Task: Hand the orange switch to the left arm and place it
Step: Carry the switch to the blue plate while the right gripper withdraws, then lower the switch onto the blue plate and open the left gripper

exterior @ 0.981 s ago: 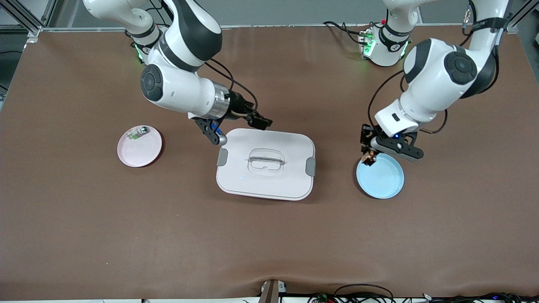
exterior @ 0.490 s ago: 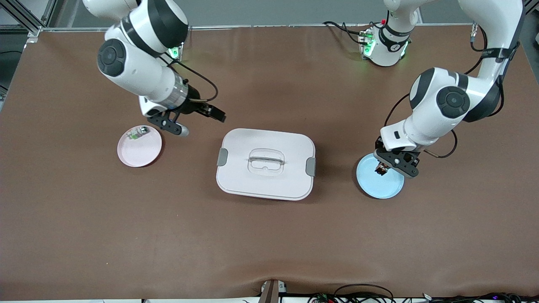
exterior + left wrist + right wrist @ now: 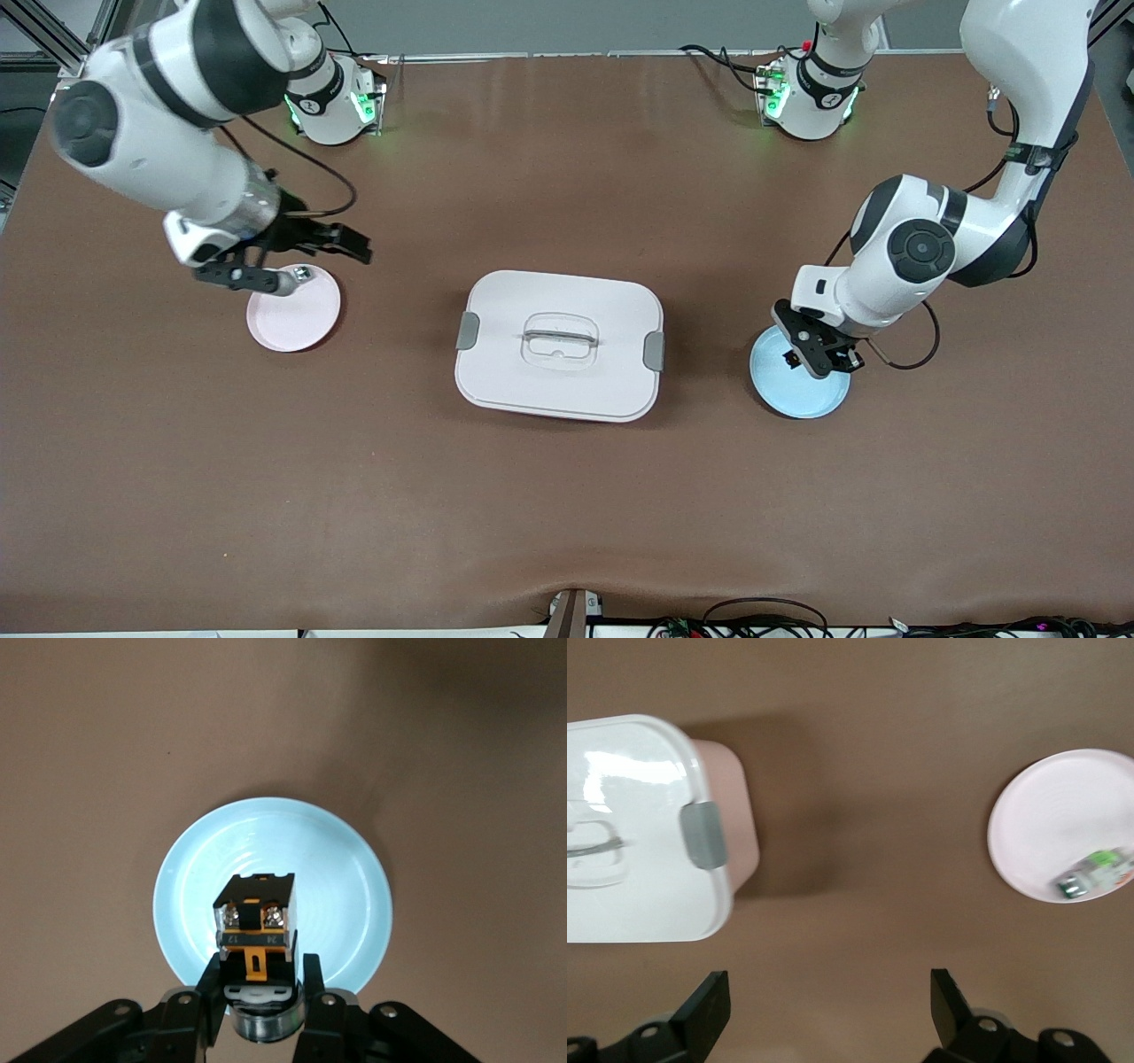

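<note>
My left gripper (image 3: pixel 811 354) is shut on the orange switch (image 3: pixel 257 930), a small black block with an orange face. It holds the switch low over the blue plate (image 3: pixel 811 399), which also shows in the left wrist view (image 3: pixel 354 877). I cannot tell whether the switch touches the plate. In the front view the fingers hide the switch. The white box (image 3: pixel 567 377) with grey latches stands mid-table, between the two plates. My right gripper (image 3: pixel 354 251) is open and empty. It hangs over the table at the pink plate's (image 3: pixel 297 323) edge, on the box's side (image 3: pixel 828 992).
A small white-and-green piece (image 3: pixel 1090 873) lies in the pink plate (image 3: pixel 1045 815) at the right arm's end. The box's corner and one latch (image 3: pixel 702 835) show in the right wrist view. Both arm bases stand at the table's back edge.
My right arm has swung away from the box's edge to beside the pink plate. My left gripper has come down over the blue plate with the switch still held.
</note>
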### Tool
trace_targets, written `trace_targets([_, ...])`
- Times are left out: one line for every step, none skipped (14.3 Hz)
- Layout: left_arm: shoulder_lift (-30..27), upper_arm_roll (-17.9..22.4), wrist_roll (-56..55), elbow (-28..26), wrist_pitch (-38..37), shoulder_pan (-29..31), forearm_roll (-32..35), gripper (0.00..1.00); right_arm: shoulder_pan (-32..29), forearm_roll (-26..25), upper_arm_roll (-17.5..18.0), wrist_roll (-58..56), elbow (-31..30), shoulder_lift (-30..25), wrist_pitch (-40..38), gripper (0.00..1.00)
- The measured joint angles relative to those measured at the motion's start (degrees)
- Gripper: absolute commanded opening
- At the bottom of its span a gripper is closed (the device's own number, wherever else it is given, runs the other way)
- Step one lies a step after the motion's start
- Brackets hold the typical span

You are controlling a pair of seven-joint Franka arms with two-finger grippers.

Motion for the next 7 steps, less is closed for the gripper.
trace_targets([1.1,0.0,1.4,-0.1,1.2,0.7,1.9,0.00,-2.6,-1.1,-0.1,-3.3,0.1,-0.3,-1.2,1.00])
trace_targets([2.5,0.0,3.2,-0.2,2.8,1.4,3.8,0.00,-5.1,-2.1,-0.1,-6.6,0.2,-0.5,-2.3,1.00])
trace_targets([4.0,0.1,4.8,-0.2,4.3,2.1,5.8,0.00,-7.5,-2.7,-0.2,-9.6,0.4,-0.7,-3.1,1.00])
trace_targets([5.4,0.1,5.7,-0.2,5.5,2.8,7.5,0.00,-9.8,-3.0,-0.2,-12.4,0.5,-0.9,-3.7,1.00])
trace_targets([6.7,0.1,6.3,-0.2,6.2,3.5,8.8,0.00,-11.8,-3.1,-0.2,-15.3,0.7,-1.0,-4.1,1.00])
trace_targets([7.7,0.1,6.9,-0.3,6.7,4.0,9.5,0.00,-13.5,-3.1,-0.2,-17.7,1.1,-1.1,-4.7,1.00])
trace_targets([8.4,0.1,7.2,-0.5,7.1,4.1,9.8,0.00,-14.7,-3.4,-0.2,-19.4,1.8,-1.1,-5.4,1.00])
